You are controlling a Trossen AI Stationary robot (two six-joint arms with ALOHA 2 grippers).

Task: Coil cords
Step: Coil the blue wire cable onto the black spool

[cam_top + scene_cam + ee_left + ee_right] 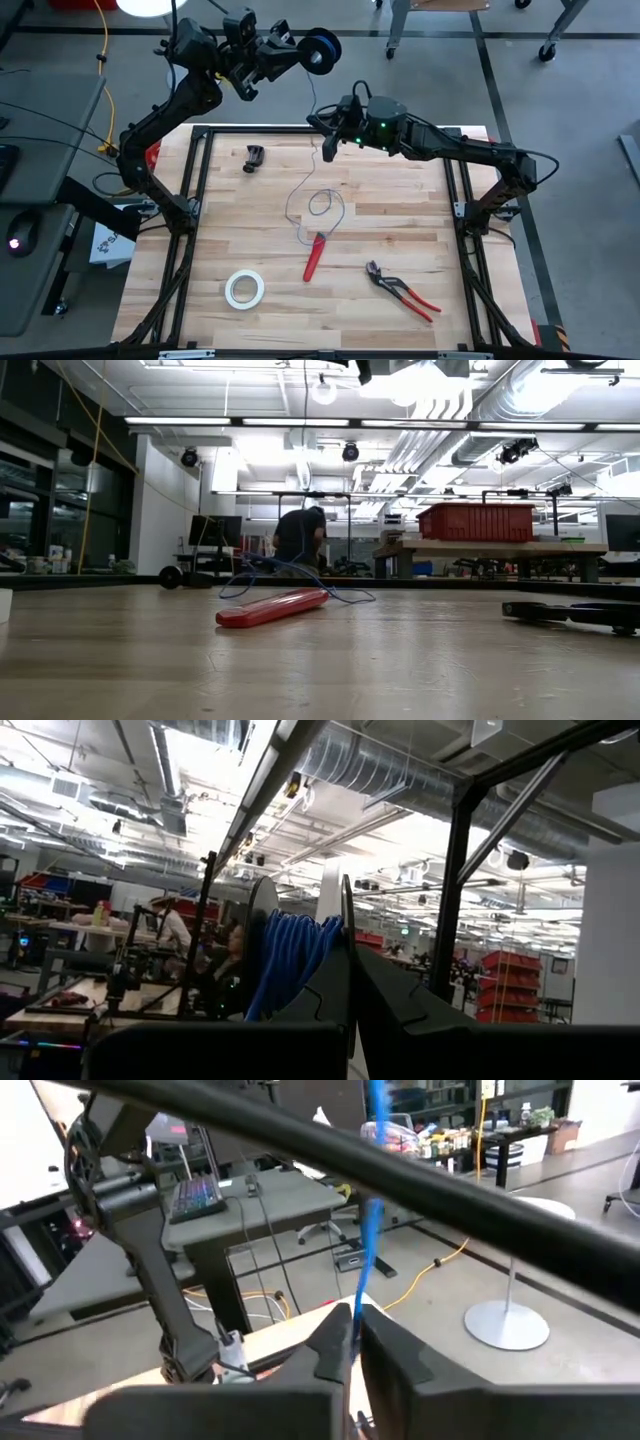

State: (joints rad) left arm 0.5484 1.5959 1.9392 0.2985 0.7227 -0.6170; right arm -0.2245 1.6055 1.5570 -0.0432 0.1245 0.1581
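A small black spool (322,50), wound with blue cord (290,960), is held high beyond the table's far edge by my left gripper (300,53), which is shut on it. From the spool the thin blue-violet cord (313,100) drops to my right gripper (323,142), which is shut on it above the table's far edge. Past that gripper the cord falls to the table and lies in loose loops (320,205) at mid-table, also seen in the low view (290,575). My left gripper pinches the spool's thin round flange (346,925) between its two fingers, holding it by the edge. The spool is lifted clear, with its wound blue core beside the fingers. My right gripper pinches a single strand of the cord (368,1285) between its fingertips, fingers level and lying across it. The cord runs straight up from the fingers toward the spool and hangs below them to the loops on the table.
On the table lie a red-handled tool (314,255) beside the loops, red-handled pliers (402,290) near right, a white tape roll (244,288) near left and a small black part (255,158) far left. A yellow cable (104,70) runs on the floor. A person (300,535) stands far behind.
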